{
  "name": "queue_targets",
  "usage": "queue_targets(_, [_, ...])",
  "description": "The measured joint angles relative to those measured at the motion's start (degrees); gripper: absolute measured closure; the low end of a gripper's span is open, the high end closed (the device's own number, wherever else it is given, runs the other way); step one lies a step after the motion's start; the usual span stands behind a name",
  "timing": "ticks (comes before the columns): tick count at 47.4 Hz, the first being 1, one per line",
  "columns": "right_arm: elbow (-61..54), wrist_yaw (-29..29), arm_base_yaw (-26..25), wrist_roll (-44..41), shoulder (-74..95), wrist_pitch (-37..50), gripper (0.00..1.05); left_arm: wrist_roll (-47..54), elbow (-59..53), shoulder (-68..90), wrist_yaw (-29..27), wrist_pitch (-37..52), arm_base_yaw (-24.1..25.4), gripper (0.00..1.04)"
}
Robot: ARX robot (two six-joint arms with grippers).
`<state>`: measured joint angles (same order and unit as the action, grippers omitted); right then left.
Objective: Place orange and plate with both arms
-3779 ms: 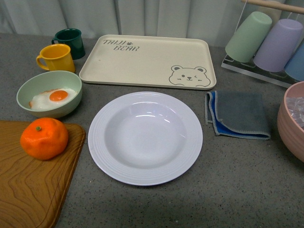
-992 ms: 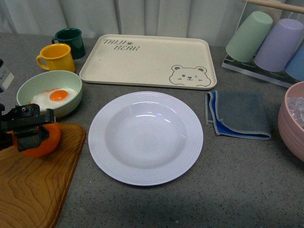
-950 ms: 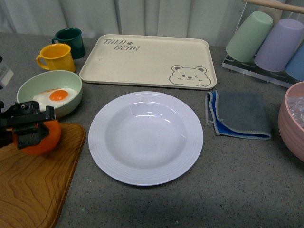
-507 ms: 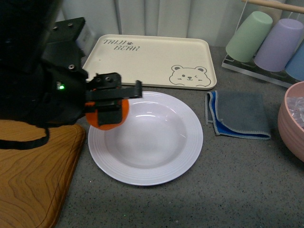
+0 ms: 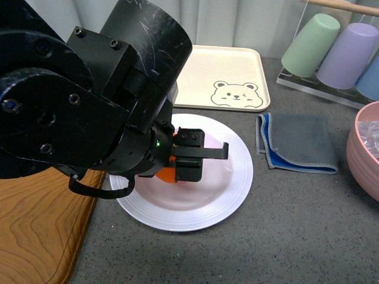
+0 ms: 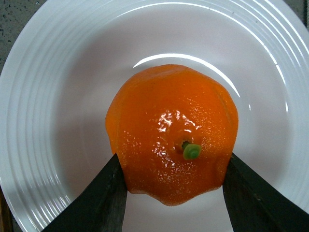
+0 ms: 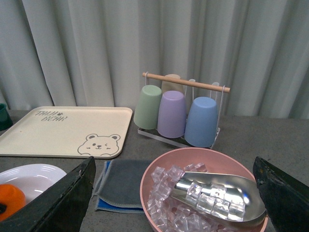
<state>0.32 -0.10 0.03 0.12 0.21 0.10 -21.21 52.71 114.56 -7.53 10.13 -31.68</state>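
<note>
The grey table (image 5: 296,236) carries the plate (image 5: 240,180), bear tray (image 5: 237,65), folded cloth (image 5: 299,142), pink bowl (image 5: 362,163), cup rack (image 5: 323,87) and wooden board (image 5: 35,236)

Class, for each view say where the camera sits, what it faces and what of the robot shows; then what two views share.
Front view: on the robot's body, facing the table; left arm and left hand hang over the large white ridged plate.
Left wrist view: on that wrist, looking down at the bright orange mandarin between its fingers.
Right wrist view: low, facing the pale curtain; the open right hand's fingers frame a pink ice bowl.
Shared: all three show plate and mandarin.
</note>
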Motion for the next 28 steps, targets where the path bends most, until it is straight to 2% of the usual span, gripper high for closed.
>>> queue_targets(9, [0.0,0.0,0.0,0.0,0.0,0.0,0.09,-0.52,0.63,1.05,1.07,-0.39,-0.61,0.57])
queue_targets(12, [0.0,0.0,0.0,0.0,0.0,0.0,0.09,-0.66,0.79,1.07,1.16,-0.44,-0.94,0.46])
queue_targets(21, [0.0,0.0,0.0,0.0,0.0,0.0,0.09,-0.57,0.79,0.57,1.03,-1.05,-1.18,0.23])
queue_targets(25, [0.0,0.0,0.0,0.0,0.0,0.0,0.09,-0.5,0.04,-1.11,0.37,-1.03,-1.11,0.07])
queue_targets(26, [0.0,0.0,0.0,0.0,0.0,0.0,0.09,-0.61,-0.35,-1.9,-0.15,-0.94,-0.9,0.05])
queue_targets(28, [0.0,0.0,0.0,0.0,0.0,0.0,0.09,-0.76,-0.98,-3.15,-0.81,-0.74,-0.57,0.07])
